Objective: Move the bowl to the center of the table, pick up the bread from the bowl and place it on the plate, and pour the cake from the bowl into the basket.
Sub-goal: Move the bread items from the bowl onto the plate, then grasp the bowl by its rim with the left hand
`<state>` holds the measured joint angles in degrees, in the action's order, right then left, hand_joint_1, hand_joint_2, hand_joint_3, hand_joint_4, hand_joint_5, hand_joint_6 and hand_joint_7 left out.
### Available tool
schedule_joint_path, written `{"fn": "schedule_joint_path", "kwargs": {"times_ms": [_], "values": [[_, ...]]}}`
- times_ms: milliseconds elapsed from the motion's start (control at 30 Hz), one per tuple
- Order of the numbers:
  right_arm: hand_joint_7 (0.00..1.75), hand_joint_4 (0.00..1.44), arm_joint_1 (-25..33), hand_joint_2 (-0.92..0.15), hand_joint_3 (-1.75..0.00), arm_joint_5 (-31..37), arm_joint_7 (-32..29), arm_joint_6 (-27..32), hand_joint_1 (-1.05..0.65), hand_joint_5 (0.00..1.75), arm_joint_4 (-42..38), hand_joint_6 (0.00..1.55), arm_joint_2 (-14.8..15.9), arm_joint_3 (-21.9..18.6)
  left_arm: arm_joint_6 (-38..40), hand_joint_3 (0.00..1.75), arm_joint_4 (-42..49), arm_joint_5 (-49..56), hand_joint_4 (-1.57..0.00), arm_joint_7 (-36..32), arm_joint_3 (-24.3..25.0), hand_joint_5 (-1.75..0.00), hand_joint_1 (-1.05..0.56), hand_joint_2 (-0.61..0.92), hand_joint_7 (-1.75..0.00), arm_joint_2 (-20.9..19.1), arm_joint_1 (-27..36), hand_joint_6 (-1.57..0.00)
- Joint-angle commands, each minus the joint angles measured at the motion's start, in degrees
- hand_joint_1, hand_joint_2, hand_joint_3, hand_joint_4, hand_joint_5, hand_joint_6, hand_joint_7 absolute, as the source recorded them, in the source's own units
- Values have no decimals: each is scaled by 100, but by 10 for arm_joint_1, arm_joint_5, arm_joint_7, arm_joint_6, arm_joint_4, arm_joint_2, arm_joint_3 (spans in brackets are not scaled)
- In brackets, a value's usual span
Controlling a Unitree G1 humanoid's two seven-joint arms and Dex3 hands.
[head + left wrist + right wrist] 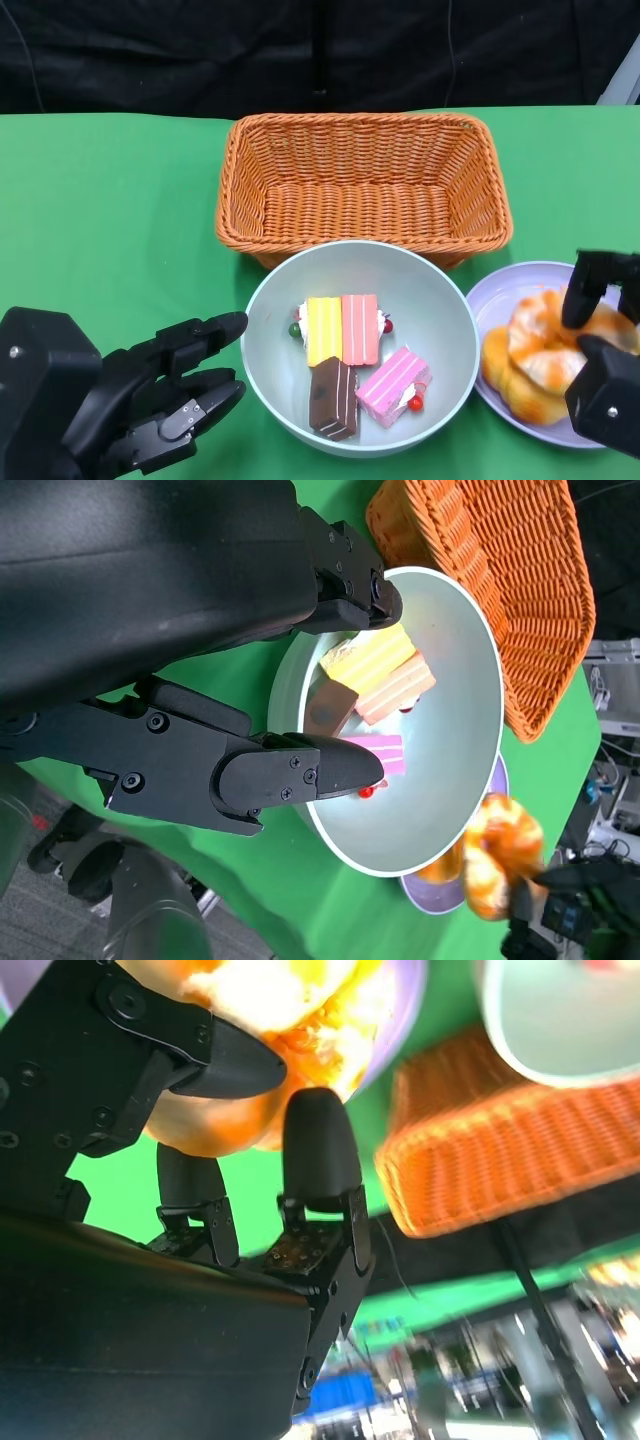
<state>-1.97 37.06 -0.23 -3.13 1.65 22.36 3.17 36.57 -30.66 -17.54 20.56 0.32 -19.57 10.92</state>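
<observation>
As the bread (545,352) lies on the lilac plate (490,300), just beside the bowl (440,300) on the right hand's side, the bread step reads as all but done; the right hand (598,345) is over the bread with its fingers nearly closed on it, and whether they touch it cannot be told, though the right wrist view suggests they are pinching it rather than loosely round it. The bowl sits on the green bench (110,220) directly in front of the wicker basket (365,180), its far rim touching or just beside the basket's near wall; four cake slices remain in the bowl: yellow (323,330), salmon pink (360,328), chocolate (334,398) and pink striped (393,385). The left hand (150,395) holds nothing; its fingers are spread, just beside the bowl's rim, apart from it. Judgement: pouring is the step outstanding; the next move calls for the right hand to clear the plate, and for a firm grip on the bowl's rim, lifted and tilted away over the basket's near wall.
</observation>
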Motion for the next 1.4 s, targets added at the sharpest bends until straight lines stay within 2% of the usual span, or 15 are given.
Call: {"fn": "schedule_joint_path", "kwargs": {"times_ms": [33,67,167,200,233,267,333,533,700,767,1000,1067,1400], "values": [[18,75,-8,-57,-62,-13,29,19,-9,106,-7,86,14,3,4,37,-5,-2,0,-5,8,-54,-50,92,0,-3,3,-26],[9,73,-8,-65,-44,-15,34,22,-11,97,-7,83,15,4,4,37,-5,-2,0,-5,8,-54,-50,92,0,-3,3,-26],[4,71,-8,-71,-32,-17,38,26,-12,91,-5,81,15,4,4,37,-5,-3,0,-5,8,-54,-50,92,0,-3,3,-26],[3,58,-7,-73,-30,-1,57,40,-20,84,0,69,25,13,3,37,-5,-2,0,-5,8,-54,-50,92,0,-4,3,-26],[2,30,-6,-80,-20,16,69,51,-35,71,4,46,34,22,3,37,-6,-2,0,-5,8,-54,-50,92,0,-5,4,-26],[2,15,-5,-86,-13,28,79,60,-46,61,8,32,40,28,3,37,-6,-2,0,-5,8,-54,-50,92,0,-5,4,-26],[1,3,-3,-91,-10,48,75,67,-59,49,12,18,47,37,6,38,-8,-3,0,-6,8,-54,-50,92,0,-6,4,-26],[0,0,8,-92,-13,113,59,98,-68,43,47,14,51,55,3,38,-5,-1,0,-4,8,-55,-50,92,0,-8,3,-26],[1,0,17,-92,-14,159,53,120,-69,44,85,15,48,63,-12,36,-5,16,0,-8,5,-55,-52,92,0,-13,3,-26],[2,0,22,-92,-17,170,55,128,-68,51,106,17,45,63,-30,36,-8,39,0,-13,-1,-60,-50,92,-1,-18,5,-29],[3,0,61,-92,-21,150,37,129,-67,62,181,19,26,41,-197,40,-6,190,-4,-27,-25,-65,-57,92,-2,-64,28,-30],[2,0,75,-92,-25,129,43,127,-65,61,210,17,17,31,-248,40,0,215,-1,-28,-19,-60,-61,92,-1,-70,33,-29],[2,0,88,-92,-24,107,43,119,-63,65,233,18,9,19,-331,39,22,249,0,-25,-8,-57,-61,92,0,-65,38,-28]]}}
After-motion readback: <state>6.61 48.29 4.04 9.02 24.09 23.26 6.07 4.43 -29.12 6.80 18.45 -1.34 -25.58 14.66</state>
